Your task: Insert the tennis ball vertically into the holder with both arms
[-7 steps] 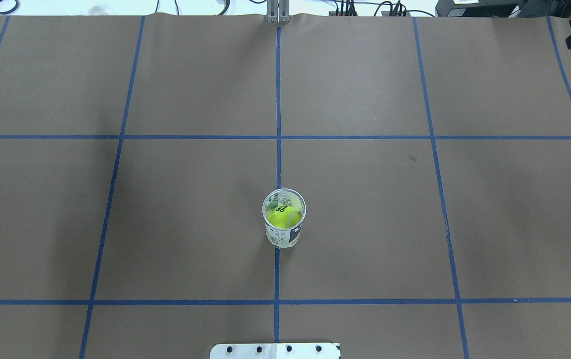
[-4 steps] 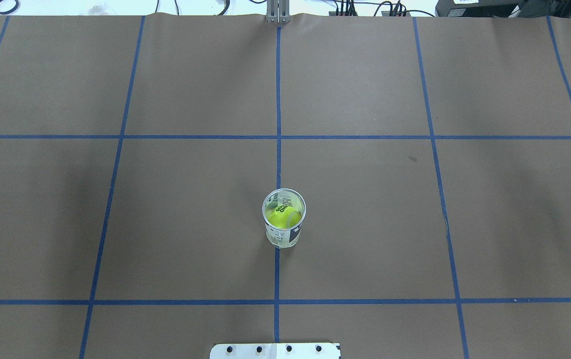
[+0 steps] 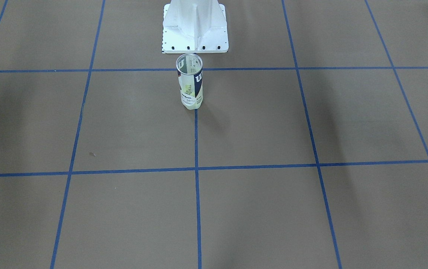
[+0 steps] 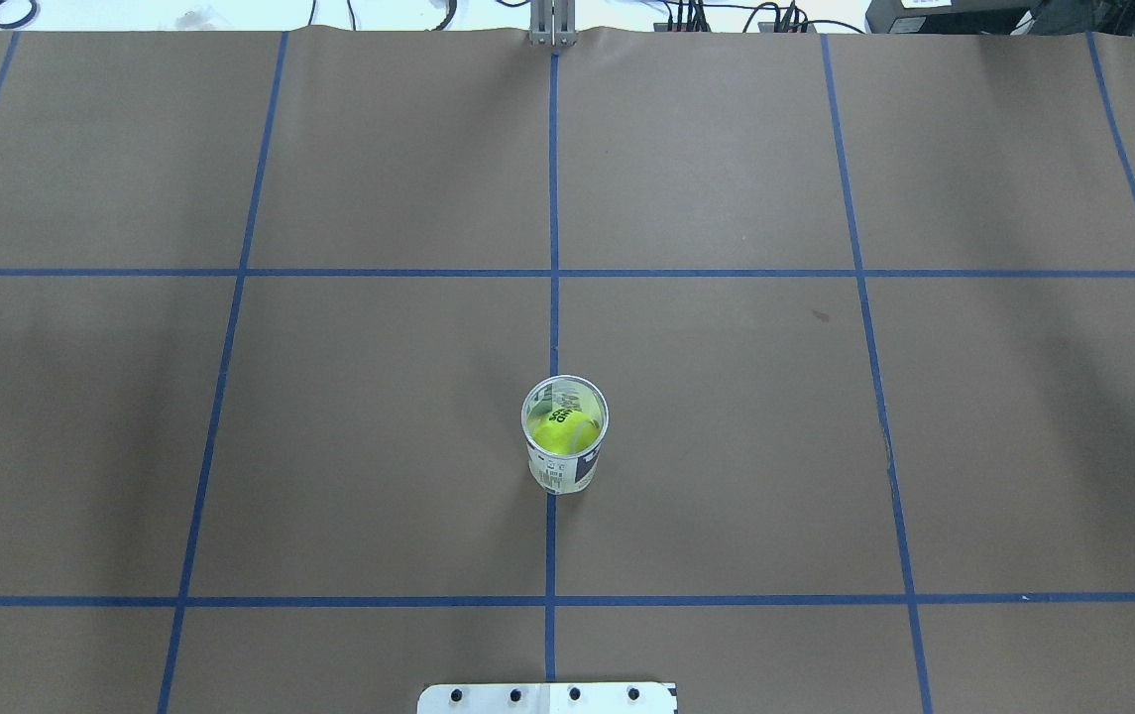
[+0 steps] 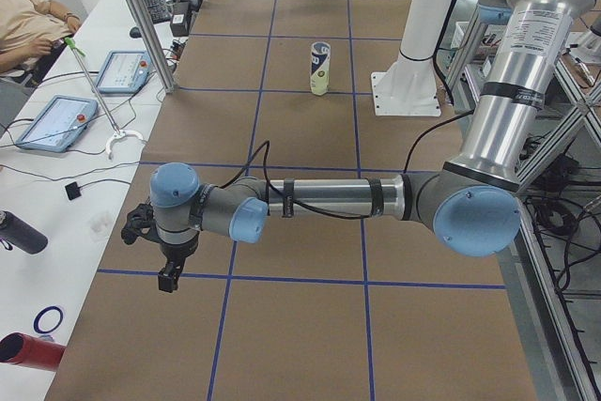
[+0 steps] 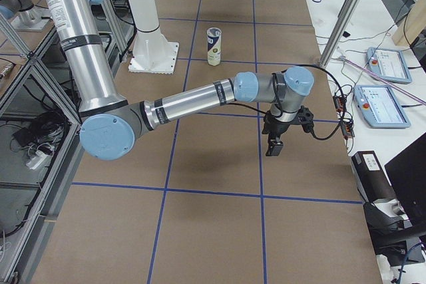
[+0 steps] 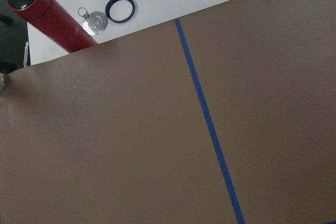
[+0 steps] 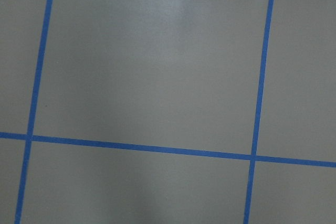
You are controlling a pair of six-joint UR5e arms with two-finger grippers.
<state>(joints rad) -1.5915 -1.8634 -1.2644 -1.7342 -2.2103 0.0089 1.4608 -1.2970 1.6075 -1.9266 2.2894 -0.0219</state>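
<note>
Clear plastic holder (image 4: 559,474) stands upright on the centre blue tape line of the brown table (image 4: 745,446), near the white pedestal (image 3: 195,33), with the yellow tennis ball (image 4: 563,432) down inside it. Both arms reach out high toward opposite table ends, well apart from it. From where I stand I can tell that the left gripper (image 5: 169,276) and right gripper (image 6: 273,147) are parted.

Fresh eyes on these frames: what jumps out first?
The clear holder stands upright on the centre blue line, just in front of the white pedestal, with a yellow-green tennis ball already inside. The left hand and right hand hang over brown paper at opposite table ends, far from it.
</note>
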